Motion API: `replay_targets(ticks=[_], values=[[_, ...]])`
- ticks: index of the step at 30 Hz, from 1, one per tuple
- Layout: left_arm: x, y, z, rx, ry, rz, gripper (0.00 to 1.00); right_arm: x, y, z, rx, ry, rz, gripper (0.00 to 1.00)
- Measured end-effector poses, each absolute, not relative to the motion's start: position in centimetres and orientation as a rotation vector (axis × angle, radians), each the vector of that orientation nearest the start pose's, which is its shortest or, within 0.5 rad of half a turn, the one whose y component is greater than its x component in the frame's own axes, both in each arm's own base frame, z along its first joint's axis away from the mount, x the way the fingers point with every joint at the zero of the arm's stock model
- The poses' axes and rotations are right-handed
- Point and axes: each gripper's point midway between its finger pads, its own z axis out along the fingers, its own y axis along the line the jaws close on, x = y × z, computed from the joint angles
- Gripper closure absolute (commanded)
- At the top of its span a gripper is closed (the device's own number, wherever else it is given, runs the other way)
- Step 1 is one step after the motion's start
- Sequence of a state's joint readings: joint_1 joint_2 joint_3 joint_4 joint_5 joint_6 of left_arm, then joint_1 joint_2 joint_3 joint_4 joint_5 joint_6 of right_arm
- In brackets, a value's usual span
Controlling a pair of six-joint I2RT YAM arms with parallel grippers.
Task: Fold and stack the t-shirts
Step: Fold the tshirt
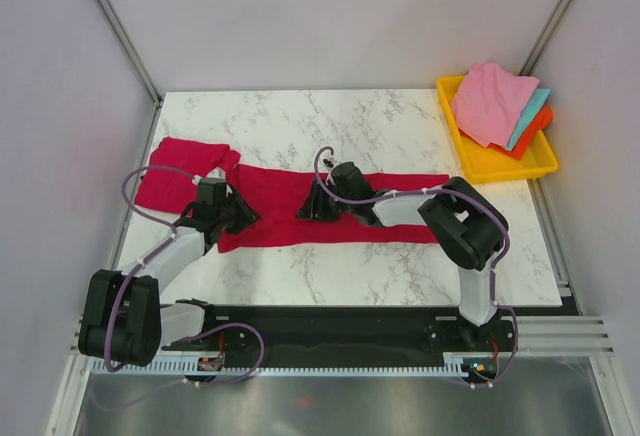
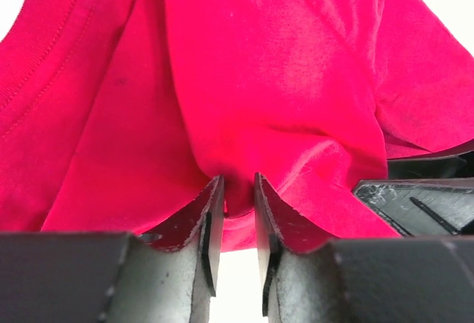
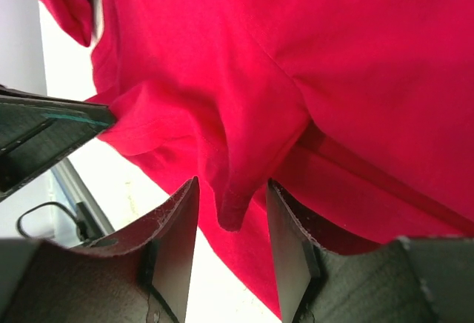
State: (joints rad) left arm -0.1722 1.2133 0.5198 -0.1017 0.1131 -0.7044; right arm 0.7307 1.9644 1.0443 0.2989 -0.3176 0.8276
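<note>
Your left gripper's (image 2: 237, 182) fingers (image 2: 207, 212) are clenching on a small ridge of crimson cloth, with only a narrow slot showing between them and the fabric bunching up into it. Your right gripper's (image 3: 232, 184) fingers (image 3: 178, 241) are standing noticeably wider. A drooping fold is hanging in the gap between them, and they are sitting loosely around it rather than pinching it.

Both of those folds are belonging to the long t-shirt (image 1: 340, 232), which is lying as a flat band on the marble table (image 1: 300, 116). One end is reaching almost to the near corner of the yellow tray (image 1: 500, 168), and the band is stretching away from the tray across the tabletop. You are working the right gripper at about the middle of that band, on the half farther from the tray. You are holding the left gripper at the band's end farthest from the tray, where the cloth is puckering around the fingers.

The second t-shirt (image 1: 170, 171) is lying just past that far end, farthest of all from the tray. It is spread in a rough rectangle and is touching or slightly overlapping the long one. Inside the tray, pink, teal and orange cloths (image 1: 495, 104) are sitting in a loose pile, with the pink one on top.
</note>
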Motion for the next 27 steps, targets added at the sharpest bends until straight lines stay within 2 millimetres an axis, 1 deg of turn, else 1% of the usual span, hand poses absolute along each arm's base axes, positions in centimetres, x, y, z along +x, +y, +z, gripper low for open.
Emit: replay_targets(ticks=[1,2,5,6,8,9,11,12,15,19,24,27], values=[[29.1,-9.8,5.3,-0.585,2.358,-0.544,0.76,30.7,38.9,4.0,-0.086,2.434,1.14,0.51],[29.1,-9.8,5.3,-0.584,2.359,-0.543,0.81,30.7,38.9,3.8,-0.087,2.436,1.127,0.51],[29.1,-9.8,5.3,-0.581,2.358,-0.54,0.92,30.4,39.0,3.6,-0.097,2.443,1.105,0.59],[29.1,-9.8,5.3,-0.579,2.358,-0.54,0.94,30.3,39.1,3.5,-0.098,2.446,1.098,0.65],[29.1,-9.8,5.3,-0.573,2.36,-0.54,0.94,30.2,39.1,3.4,-0.103,2.446,1.089,0.71],[29.1,-9.8,5.3,-0.573,2.36,-0.541,0.95,30.2,39.1,3.4,-0.102,2.446,1.086,0.76],[29.1,-9.9,5.3,-0.572,2.361,-0.542,0.97,30.1,39.1,3.3,-0.105,2.448,1.083,0.8],[29.1,-9.9,5.3,-0.571,2.361,-0.544,0.98,30.1,39.1,3.3,-0.105,2.448,1.083,0.85],[29.0,-10.1,5.4,-0.566,2.361,-0.556,0.98,30.1,39.1,3.4,-0.105,2.449,1.088,0.92],[29.0,-10.3,5.9,-0.554,2.35,-0.578,0.98,30.0,39.2,3.4,-0.102,2.453,1.098,0.98],[29.0,-10.3,6.7,-0.548,2.328,-0.584,0.98,29.6,39.4,3.7,-0.11,2.462,1.137,0.98],[28.8,-10.2,6.6,-0.551,2.335,-0.58,0.98,29.6,39.5,4.1,-0.109,2.466,1.173,0.98]])
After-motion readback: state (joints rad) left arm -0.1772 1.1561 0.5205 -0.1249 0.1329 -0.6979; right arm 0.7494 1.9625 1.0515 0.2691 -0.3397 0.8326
